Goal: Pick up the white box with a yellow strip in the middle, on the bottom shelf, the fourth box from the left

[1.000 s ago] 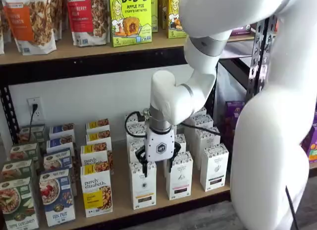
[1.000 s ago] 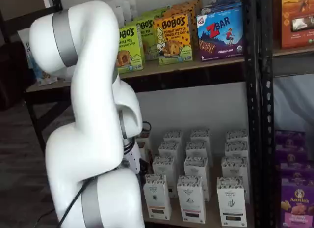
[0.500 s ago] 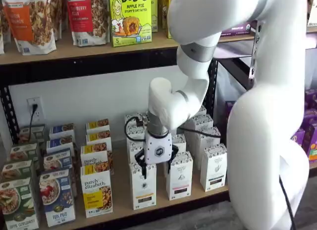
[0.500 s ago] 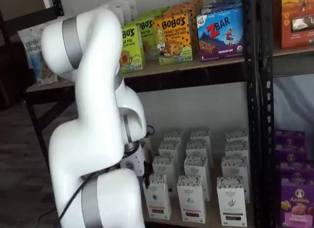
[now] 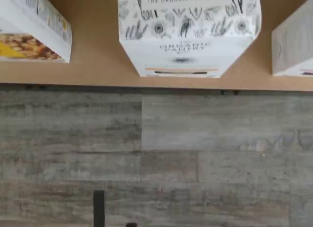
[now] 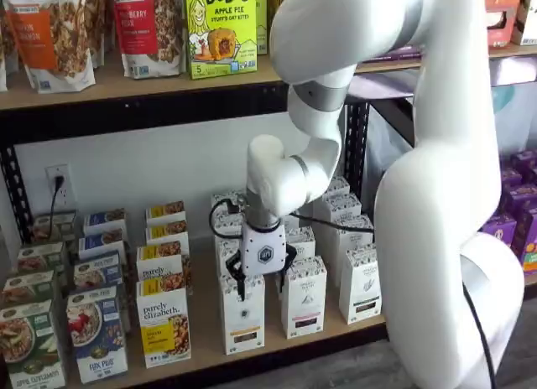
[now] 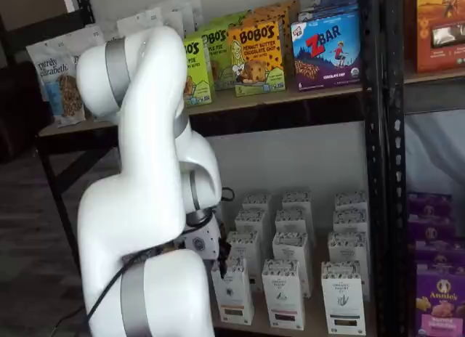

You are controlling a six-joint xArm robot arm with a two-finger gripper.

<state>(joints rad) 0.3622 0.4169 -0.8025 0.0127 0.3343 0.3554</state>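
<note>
My gripper (image 6: 263, 282) hangs open in front of the white box (image 6: 243, 320), front row, bottom shelf (image 6: 201, 343). Risk: neighbour boxes stand close; an off-centre descent could clip the carton's top and tip it.

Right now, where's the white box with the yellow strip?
The white box stands at the bottom shelf's front edge, behind the gripper, between a purely elizabeth box and a pink-strip carton.
</note>
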